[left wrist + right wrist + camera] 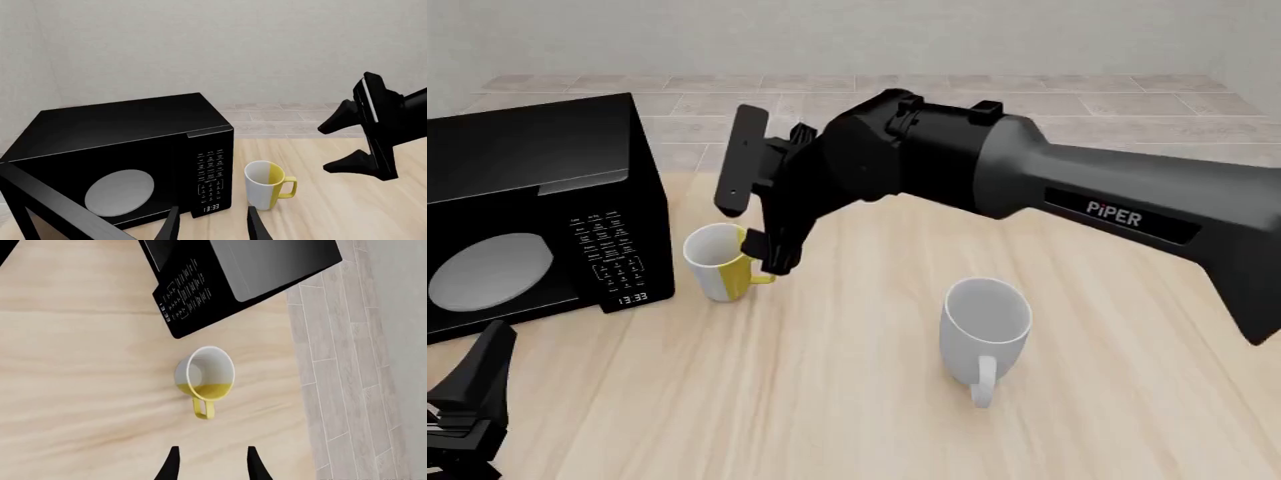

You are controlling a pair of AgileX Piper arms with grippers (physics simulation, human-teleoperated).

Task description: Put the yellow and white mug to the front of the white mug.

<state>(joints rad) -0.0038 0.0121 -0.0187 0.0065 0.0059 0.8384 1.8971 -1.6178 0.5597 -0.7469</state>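
**Yellow-handled mug sits beyond your right fingertips, nothing grabbed**

Yellow and white mug (723,262) is standing upright on the wooden table (827,400), just beside the black microwave (534,215) on the keypad side. Your right gripper (754,215) hangs over it with the fingers spread apart and nothing between them. In the right wrist view the mug (205,374) lies ahead of the two fingertips (172,465), roughly in line with the gap, with its handle pointing back toward them. No contact that you can see.

The white mug (986,325) is also upright, well apart from the right fingers, off on the opposite side from the microwave, with its handle facing the near edge of the table.

Your left gripper (467,400) is low at the near corner. In the left wrist view its fingers (172,225) are parted and hold nothing, with the yellow and white mug (267,184) out ahead of them, next to the microwave (120,155).
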